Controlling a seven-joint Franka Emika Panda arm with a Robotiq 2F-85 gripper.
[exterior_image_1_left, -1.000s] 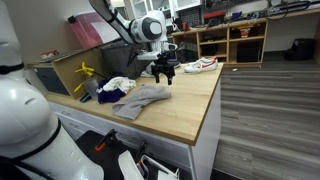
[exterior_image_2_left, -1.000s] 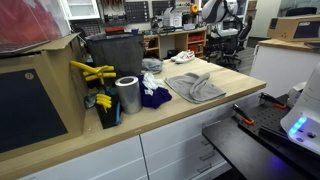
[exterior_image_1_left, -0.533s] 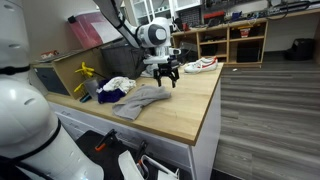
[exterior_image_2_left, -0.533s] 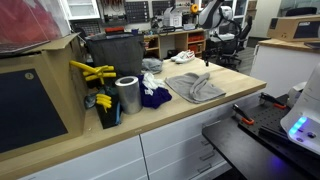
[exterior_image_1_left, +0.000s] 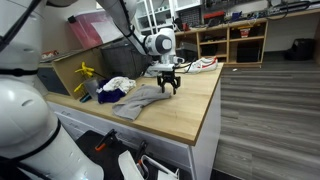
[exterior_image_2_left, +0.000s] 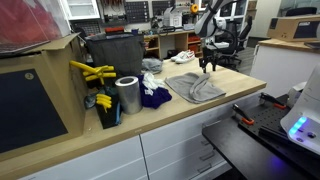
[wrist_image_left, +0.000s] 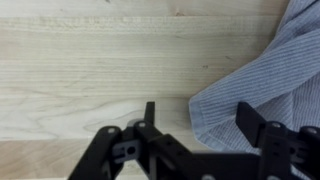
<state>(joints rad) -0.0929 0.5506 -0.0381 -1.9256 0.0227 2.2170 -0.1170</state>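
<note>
Two black fingers (wrist_image_left: 262, 128) of the gripper (exterior_image_1_left: 168, 88) stand spread wide apart with nothing clasped between them. They hang just above the edge of a grey cloth (exterior_image_1_left: 141, 99).

In the wrist view the cloth fills the right-hand side. It is a finely woven, faintly ribbed fabric in blue-grey, soft and rumpled, and its hem curves round in a blunt corner between the fingers. In both exterior views it lies crumpled and partly folded over itself near the middle of the worktop (exterior_image_1_left: 190, 112), with the gripper over one end of it.

The worktop is pale butcher-block wood, smooth, built of long glued strips with the grain plainly showing. It sits on white cabinets (exterior_image_2_left: 175, 150).

Just beside the cloth lies a heap of white and dark blue garments (exterior_image_2_left: 152, 95), loose and bunched. A shiny metal cylinder (exterior_image_2_left: 127, 95) stands upright next to the heap. Behind it, yellow handles (exterior_image_2_left: 90, 72) stick out at angles, near a large dark bin (exterior_image_2_left: 115, 52) with straight walls.

Toward the far end of the worktop, well apart from the cloth, rests a white sneaker (exterior_image_1_left: 200, 65) with red trim. Any lettering on it is too small to read.
</note>
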